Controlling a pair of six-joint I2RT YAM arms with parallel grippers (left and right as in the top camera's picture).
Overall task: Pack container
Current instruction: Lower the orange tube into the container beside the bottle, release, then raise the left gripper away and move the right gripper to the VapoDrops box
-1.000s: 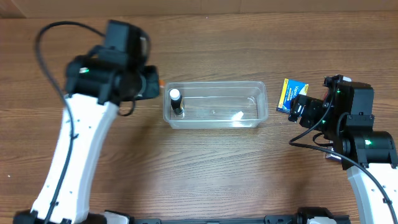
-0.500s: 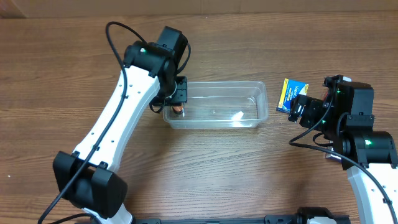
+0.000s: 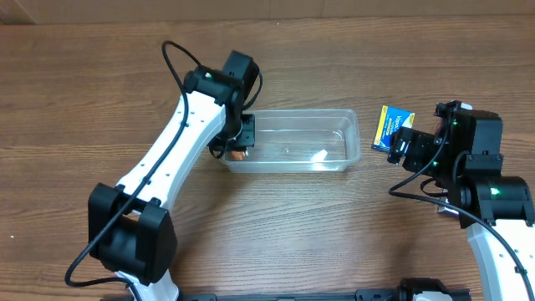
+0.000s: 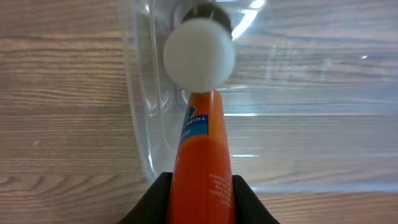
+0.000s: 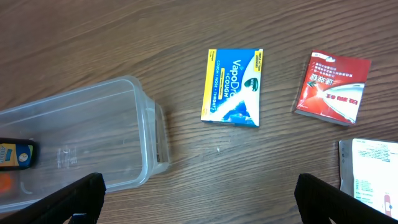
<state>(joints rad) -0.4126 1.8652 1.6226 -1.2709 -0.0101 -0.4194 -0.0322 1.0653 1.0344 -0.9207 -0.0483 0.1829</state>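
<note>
Now that the left end effector, squeezing 1 orange tube, has come over the container, dropping comes next.

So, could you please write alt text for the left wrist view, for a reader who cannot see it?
The left gripper holds an orange tube, a dark bottle's white round cap just beyond its far end, reaching over the rim at one end of the clear container. The container stands on a brown wooden table.
</note>
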